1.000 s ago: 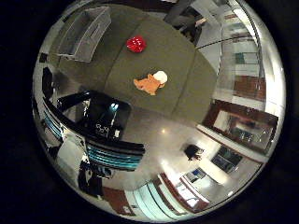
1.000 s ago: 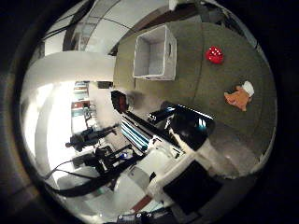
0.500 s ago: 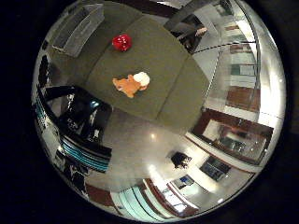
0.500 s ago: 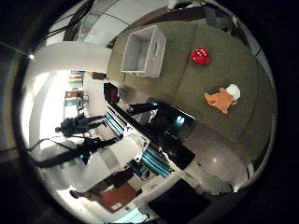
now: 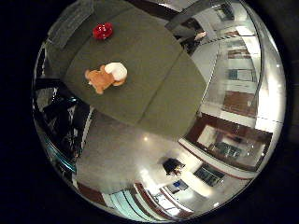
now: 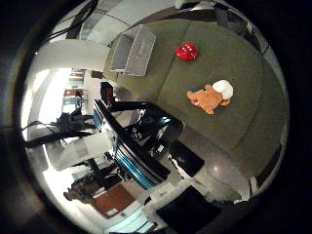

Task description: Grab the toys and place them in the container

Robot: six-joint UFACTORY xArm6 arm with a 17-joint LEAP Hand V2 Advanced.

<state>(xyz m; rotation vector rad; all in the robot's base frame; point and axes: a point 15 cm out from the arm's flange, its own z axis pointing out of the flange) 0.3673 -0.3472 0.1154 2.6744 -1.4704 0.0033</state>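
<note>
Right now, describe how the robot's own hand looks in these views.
In the thumb side view the hand shows as black blocky parts with a long black bar edged in teal, plus white pieces beside and below it. The little finger side view catches only dark parts with a teal strip at its edge.

Three things lie on the table point(image 6: 243, 78), all apart from one another. The container point(image 6: 132, 50) stands near one edge of the table. The small toy point(image 6: 186, 51) lies on the table beside the container, with a gap between them. The plush toy point(image 6: 210, 96) lies farther from the container, the small toy between the two, nearer the table's middle. Both toys lie outside the container.
</note>
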